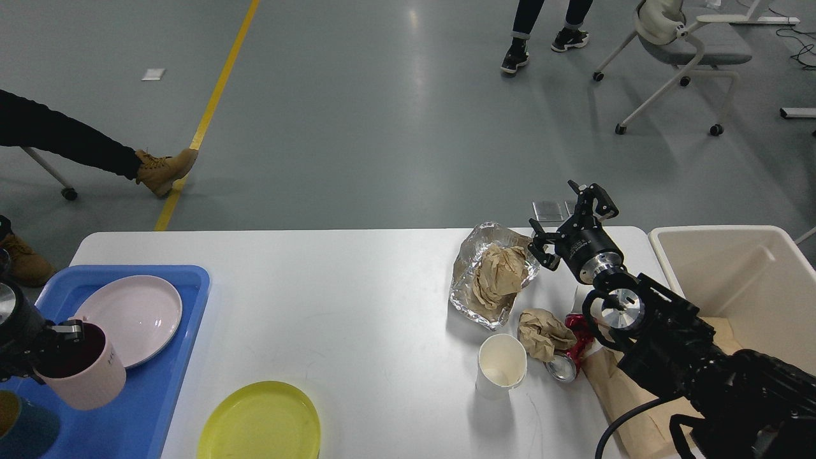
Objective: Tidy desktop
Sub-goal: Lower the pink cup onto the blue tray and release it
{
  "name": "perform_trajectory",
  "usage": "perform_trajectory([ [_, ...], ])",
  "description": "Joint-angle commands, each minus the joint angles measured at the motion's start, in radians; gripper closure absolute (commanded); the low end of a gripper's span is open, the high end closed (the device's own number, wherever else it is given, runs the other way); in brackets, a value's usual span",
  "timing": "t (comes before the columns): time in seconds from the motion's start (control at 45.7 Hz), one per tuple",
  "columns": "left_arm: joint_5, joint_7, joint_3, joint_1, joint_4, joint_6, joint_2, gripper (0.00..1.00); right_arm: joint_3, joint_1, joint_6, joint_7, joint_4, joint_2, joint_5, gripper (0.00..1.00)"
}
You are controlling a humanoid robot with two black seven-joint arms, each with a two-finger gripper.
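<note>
desktop (357, 299) beneath; right gripper (570, 220) fingers spread above far edge

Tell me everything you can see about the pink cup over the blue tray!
The pink cup is a pale pink, smooth-looking mug with a dark inside and dark letters on its side. It stands nearly upright over the blue tray, at the near edge of the pink plate. The left gripper grips its rim, one finger seemingly reaching inside. Whether its bottom already rests on the tray cannot be told.
</note>
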Motion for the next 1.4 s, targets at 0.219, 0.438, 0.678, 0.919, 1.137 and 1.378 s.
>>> perform_trajectory([
  [0.219,0.078,0.015,-0.124,0.229,0.005,0.195,-0.026,1.0,-0.001,0.0,0.0,0.0,0.0,0.0,0.0,0.0],
  [0.438,0.08,0.021,-0.13,0.299,0.048,0.23,-0.063,1.0,-0.001,0.0,0.0,0.0,0.0,0.0,0.0,0.0],
  [0.678,0.081,0.023,-0.15,0.374,0.111,0.29,-0.099,1.0,0.001,0.0,0.0,0.0,0.0,0.001,0.0,0.0],
  [0.919,0.081,0.03,-0.176,0.377,0.114,0.279,-0.11,0.94,-0.001,0.0,0.0,0.0,0.0,0.0,0.0,0.0],
  [1.137,0.081,0.03,-0.17,0.365,0.109,0.241,-0.1,0.64,-0.001,0.0,0.0,0.0,0.0,0.001,0.0,0.0],
  [1.378,0.081,0.03,-0.159,0.33,0.108,0.173,-0.063,0.42,0.001,0.0,0.0,0.0,0.0,0.0,0.0,0.0],
])
